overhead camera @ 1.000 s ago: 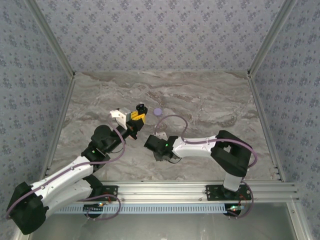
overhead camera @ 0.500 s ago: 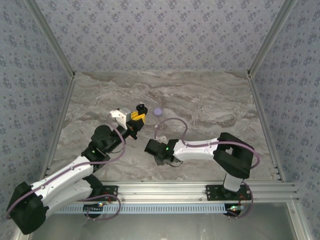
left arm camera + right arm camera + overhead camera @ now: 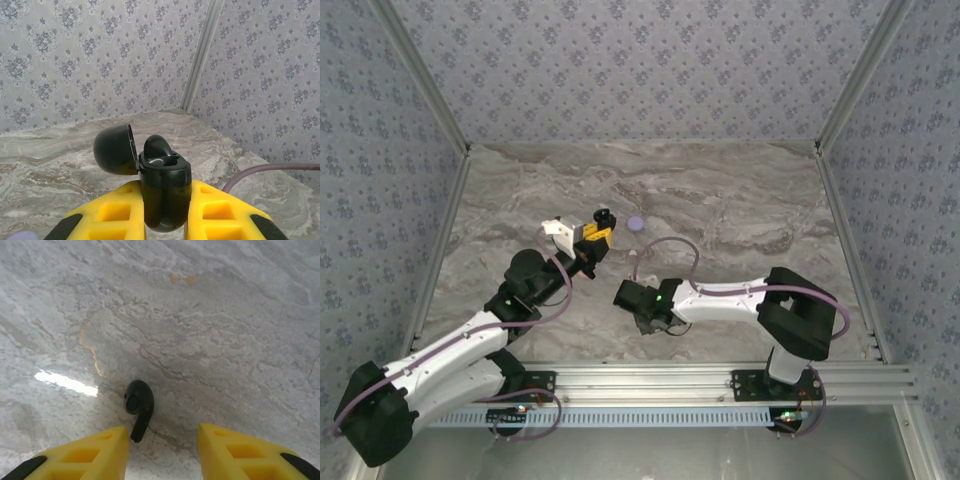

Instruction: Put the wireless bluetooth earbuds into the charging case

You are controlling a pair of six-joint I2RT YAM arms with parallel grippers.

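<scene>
My left gripper (image 3: pixel 165 210) is shut on the black charging case (image 3: pixel 165 192) and holds it upright above the table. The case's lid (image 3: pixel 115 149) is swung open to the left, and one black earbud (image 3: pixel 156 145) sticks up out of a slot. In the top view the case (image 3: pixel 603 216) sits at the tip of the left gripper (image 3: pixel 592 236). A second black earbud (image 3: pixel 139 402) lies on the marble, its stem pointing toward me. My right gripper (image 3: pixel 162 432) hangs open just above it; the stem's tip is close to the left finger (image 3: pixel 100 452), and neither finger touches it.
A small lilac round disc (image 3: pixel 636 224) lies on the marble table (image 3: pixel 740 200) just to the right of the case in the top view. The right arm's purple cable (image 3: pixel 665 245) loops above the wrist. Patterned walls enclose the table on three sides.
The right wrist has drawn back a little toward the near edge and to the right. The left arm and the case have stayed put.
</scene>
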